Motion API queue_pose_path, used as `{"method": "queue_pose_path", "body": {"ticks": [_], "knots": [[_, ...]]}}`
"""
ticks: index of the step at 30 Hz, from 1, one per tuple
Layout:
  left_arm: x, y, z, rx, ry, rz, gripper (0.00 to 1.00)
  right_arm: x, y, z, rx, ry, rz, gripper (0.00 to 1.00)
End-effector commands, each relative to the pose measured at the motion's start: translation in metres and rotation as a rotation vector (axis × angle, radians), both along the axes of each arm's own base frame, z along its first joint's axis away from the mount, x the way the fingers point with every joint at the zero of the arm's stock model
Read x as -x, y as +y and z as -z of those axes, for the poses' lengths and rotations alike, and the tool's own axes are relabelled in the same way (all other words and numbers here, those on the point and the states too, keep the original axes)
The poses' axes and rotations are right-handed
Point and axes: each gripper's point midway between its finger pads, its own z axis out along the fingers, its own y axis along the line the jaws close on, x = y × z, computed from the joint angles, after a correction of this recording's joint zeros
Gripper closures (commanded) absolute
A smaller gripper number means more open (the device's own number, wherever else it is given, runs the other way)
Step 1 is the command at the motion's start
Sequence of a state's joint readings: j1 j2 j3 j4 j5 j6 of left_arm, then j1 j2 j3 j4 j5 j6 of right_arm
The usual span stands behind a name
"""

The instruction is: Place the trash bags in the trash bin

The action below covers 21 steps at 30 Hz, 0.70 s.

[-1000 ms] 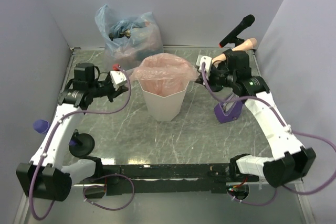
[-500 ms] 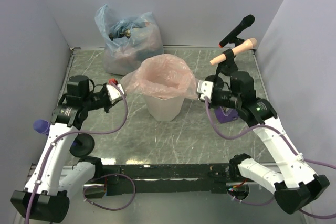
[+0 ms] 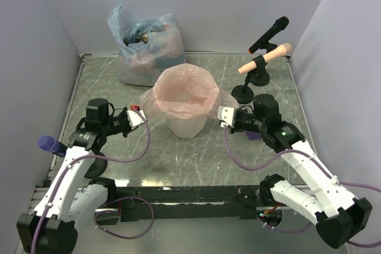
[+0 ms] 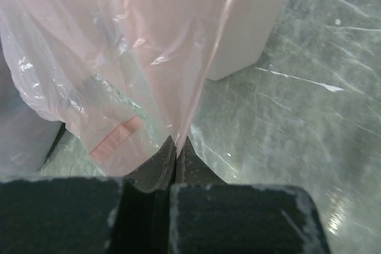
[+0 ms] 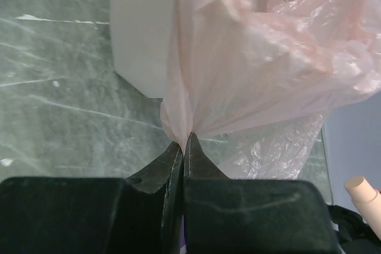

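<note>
Step in hand: lining. The pink trash bag [image 3: 181,90] sits mouth-open in the white trash bin [image 3: 186,128] at mid-desk [image 3: 178,162], its hem flared over the rim. The left tool [image 3: 136,117] is pinched tight on the bag's left skirt and the right tool [image 3: 226,115] on its right skirt, both low beside the bin.

Next move, likely: draw both sides down evenly, then let go. The thin film may tear, or the light bin may tip.

A stuffed bluish bag [image 3: 143,46] stands behind the bin. Two microphone stands [image 3: 262,66] crowd the right arm.
</note>
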<state>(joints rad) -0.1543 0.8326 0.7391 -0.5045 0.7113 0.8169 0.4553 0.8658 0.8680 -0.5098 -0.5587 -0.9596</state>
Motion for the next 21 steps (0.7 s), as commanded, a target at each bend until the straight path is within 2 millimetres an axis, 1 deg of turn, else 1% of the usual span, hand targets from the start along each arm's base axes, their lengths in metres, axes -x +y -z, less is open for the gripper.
{"method": "queue_pose_path", "body": {"ticks": [1, 3, 4, 8, 9, 10, 11, 12, 13, 14, 18, 19, 21], "knots": [[-0.029, -0.004, -0.007, 0.032, -0.112, -0.033, 0.99, -0.029, 0.003, 0.000, 0.008, -0.110, 0.047, 1.00], [-0.037, -0.006, -0.012, 0.047, -0.136, -0.039, 0.99, -0.037, 0.005, -0.005, -0.010, -0.134, 0.069, 1.00], [-0.040, -0.008, -0.018, 0.060, -0.145, -0.040, 1.00, -0.039, 0.006, -0.011, -0.017, -0.144, 0.074, 1.00], [-0.046, -0.010, -0.046, 0.102, -0.184, -0.055, 0.99, -0.041, 0.009, -0.033, -0.047, -0.153, 0.081, 1.00], [-0.045, -0.010, -0.050, 0.104, -0.186, -0.058, 0.99, -0.041, 0.008, -0.039, -0.062, -0.151, 0.095, 1.00], [-0.044, -0.009, -0.053, 0.099, -0.186, -0.060, 0.99, -0.040, 0.007, -0.044, -0.072, -0.144, 0.105, 0.99], [-0.043, -0.008, -0.053, 0.085, -0.178, -0.058, 0.98, -0.038, 0.006, -0.045, -0.071, -0.125, 0.114, 0.90], [-0.043, -0.007, -0.059, 0.077, -0.187, -0.060, 0.88, -0.036, 0.007, -0.053, -0.077, -0.117, 0.110, 0.79], [-0.042, -0.005, -0.061, 0.079, -0.186, -0.070, 0.78, -0.034, 0.006, -0.053, -0.075, -0.094, 0.115, 0.73], [-0.041, -0.004, -0.066, 0.090, -0.202, -0.081, 0.70, -0.032, 0.007, -0.061, -0.092, -0.091, 0.118, 0.70], [-0.029, -0.006, -0.090, 0.128, -0.347, -0.056, 0.55, -0.024, 0.012, -0.071, -0.120, -0.093, 0.105, 0.60], [-0.028, -0.007, -0.090, 0.126, -0.371, -0.053, 0.53, -0.024, 0.013, -0.069, -0.113, -0.091, 0.102, 0.59], [-0.027, -0.008, -0.089, 0.109, -0.387, -0.045, 0.52, -0.023, 0.014, -0.067, -0.098, -0.095, 0.091, 0.57]]}}
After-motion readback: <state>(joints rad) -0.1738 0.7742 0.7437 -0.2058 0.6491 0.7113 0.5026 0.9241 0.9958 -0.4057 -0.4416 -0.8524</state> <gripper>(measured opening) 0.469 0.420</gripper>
